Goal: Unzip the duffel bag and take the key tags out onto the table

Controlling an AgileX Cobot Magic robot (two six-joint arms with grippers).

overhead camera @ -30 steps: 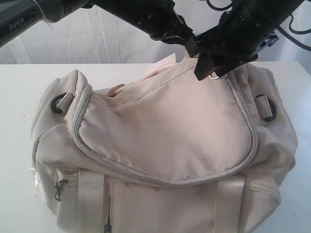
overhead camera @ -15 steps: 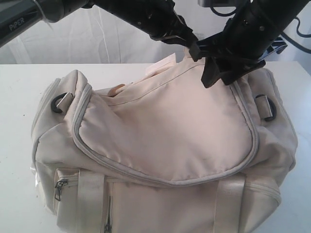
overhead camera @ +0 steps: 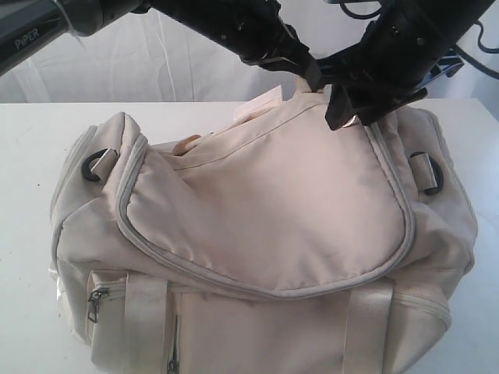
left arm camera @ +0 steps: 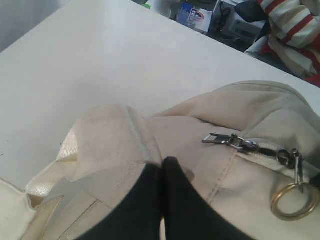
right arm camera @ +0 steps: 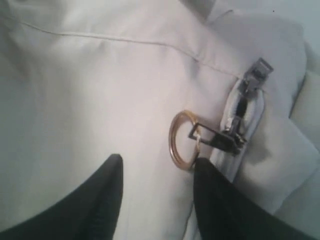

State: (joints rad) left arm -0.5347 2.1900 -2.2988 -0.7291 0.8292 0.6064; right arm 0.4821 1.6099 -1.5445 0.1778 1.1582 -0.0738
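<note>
- The duffel bag (overhead camera: 273,210) is lying zipped on the bench (overhead camera: 31,156); key tags unseen, probably inside.
- The left hand (left arm camera: 162,200) is pinching its fabric, fingers together.
- The right hand (right arm camera: 157,195), fingers apart, is hovering over the brass zip ring (right arm camera: 181,140); best centring before closing.

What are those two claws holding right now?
Left gripper pinches a piped fabric fold of the duffel bag; right gripper is open, holding nothing.

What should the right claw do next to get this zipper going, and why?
Probably lower the right claw a little and close it on the brass ring of the zipper pull. Its jaws stand open with the ring between them, near one finger, and the left claw pinches a fold of the duffel bag, bracing it for the pull.
</note>
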